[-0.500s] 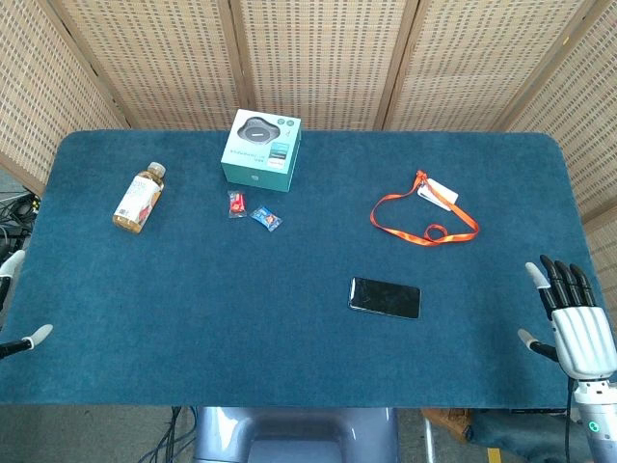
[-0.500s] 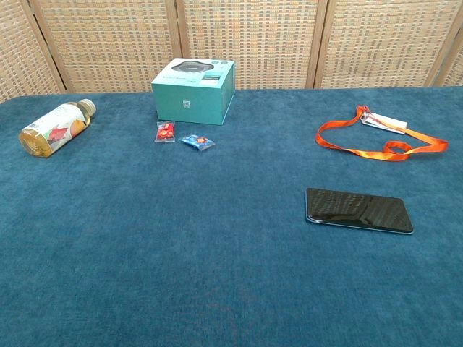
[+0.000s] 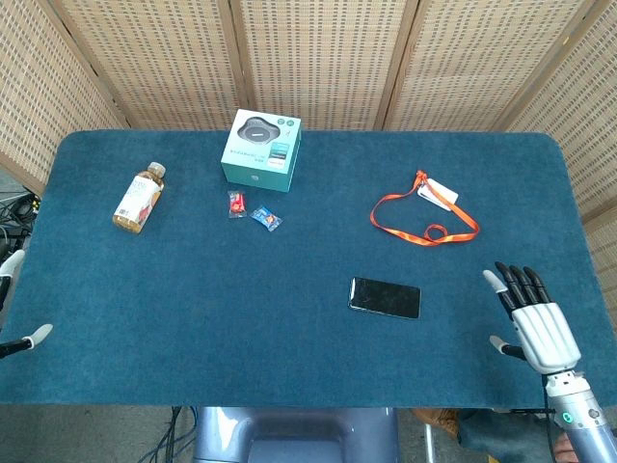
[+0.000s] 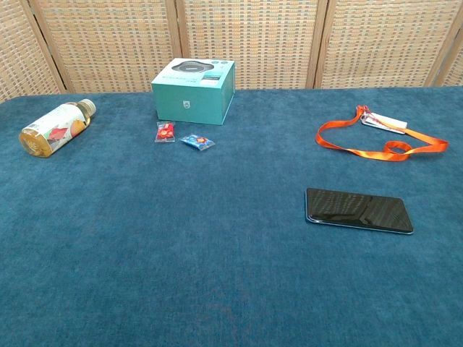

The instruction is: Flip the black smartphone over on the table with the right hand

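Observation:
The black smartphone (image 3: 385, 297) lies flat on the blue table (image 3: 241, 328), glossy side up, near the front right; the chest view shows the smartphone (image 4: 359, 210) alone, with no hand near it. My right hand (image 3: 532, 320) hovers over the table's front right corner, to the right of the phone and apart from it, fingers spread and holding nothing. Only fingertips of my left hand (image 3: 21, 338) show at the left edge of the head view, over the table's left edge.
An orange lanyard with a card (image 3: 421, 217) lies behind the phone. A teal box (image 3: 261, 149) stands at the back, two small candy wrappers (image 3: 253, 210) in front of it. A drink bottle (image 3: 140, 197) lies at the back left.
My right hand has moved left, toward the phone, and sits further over the table. The phone and the other things have not moved.

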`<state>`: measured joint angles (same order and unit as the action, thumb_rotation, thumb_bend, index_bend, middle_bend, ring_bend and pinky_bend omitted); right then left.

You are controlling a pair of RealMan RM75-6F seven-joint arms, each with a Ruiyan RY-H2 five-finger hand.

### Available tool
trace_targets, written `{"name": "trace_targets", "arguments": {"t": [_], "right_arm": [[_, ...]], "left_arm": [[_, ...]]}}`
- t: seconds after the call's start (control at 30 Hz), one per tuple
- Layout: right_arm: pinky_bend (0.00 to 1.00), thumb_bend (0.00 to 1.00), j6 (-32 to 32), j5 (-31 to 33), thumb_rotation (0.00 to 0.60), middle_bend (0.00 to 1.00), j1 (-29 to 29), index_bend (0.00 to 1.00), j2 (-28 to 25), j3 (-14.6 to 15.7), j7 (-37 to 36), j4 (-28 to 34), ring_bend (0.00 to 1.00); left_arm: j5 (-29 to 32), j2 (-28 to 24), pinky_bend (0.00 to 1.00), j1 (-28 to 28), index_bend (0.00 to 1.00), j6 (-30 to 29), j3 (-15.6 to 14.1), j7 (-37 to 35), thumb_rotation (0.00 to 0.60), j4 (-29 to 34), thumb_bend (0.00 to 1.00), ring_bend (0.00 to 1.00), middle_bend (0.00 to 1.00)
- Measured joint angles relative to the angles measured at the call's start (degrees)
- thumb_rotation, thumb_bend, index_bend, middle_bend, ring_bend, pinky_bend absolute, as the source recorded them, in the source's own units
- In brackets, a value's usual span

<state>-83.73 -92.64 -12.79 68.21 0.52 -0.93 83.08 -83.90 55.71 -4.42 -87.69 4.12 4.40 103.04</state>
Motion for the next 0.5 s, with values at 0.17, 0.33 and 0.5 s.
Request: {"name": "trace_targets", "arguments": {"t": [0.17, 0.33, 0.5], "right_arm": [[0.0, 0.3, 7.46, -1.2, 0.6, 0.0, -4.6, 0.2, 1.16, -0.13, 1.83, 2.05, 0.0], [0.0, 0.38, 14.82, -0.94, 0.6, 0.0, -9.57, 0.24, 4.75, -1.29, 6.13, 3.42, 0.0], [0.0, 0.4, 20.94, 0.43, 0.6, 0.0, -13.33, 0.26, 9.33, -2.34, 14.14, 2.92, 0.0]], "left_arm": [[1.18, 0.43, 0.0, -0.7, 0.0, 1.46, 0.31, 1.24, 0.6, 0.1, 0.0, 0.0, 0.0], [3.85, 0.97, 0.0, -1.78, 0.0, 3.62, 1.07, 2.2, 0.6, -0.36, 0.0, 0.0, 0.0], [5.97, 1.38, 0.0, -2.68, 0.0, 5.31, 1.69, 2.95, 0.6, -0.89, 0.0, 0.0, 0.0]]}}
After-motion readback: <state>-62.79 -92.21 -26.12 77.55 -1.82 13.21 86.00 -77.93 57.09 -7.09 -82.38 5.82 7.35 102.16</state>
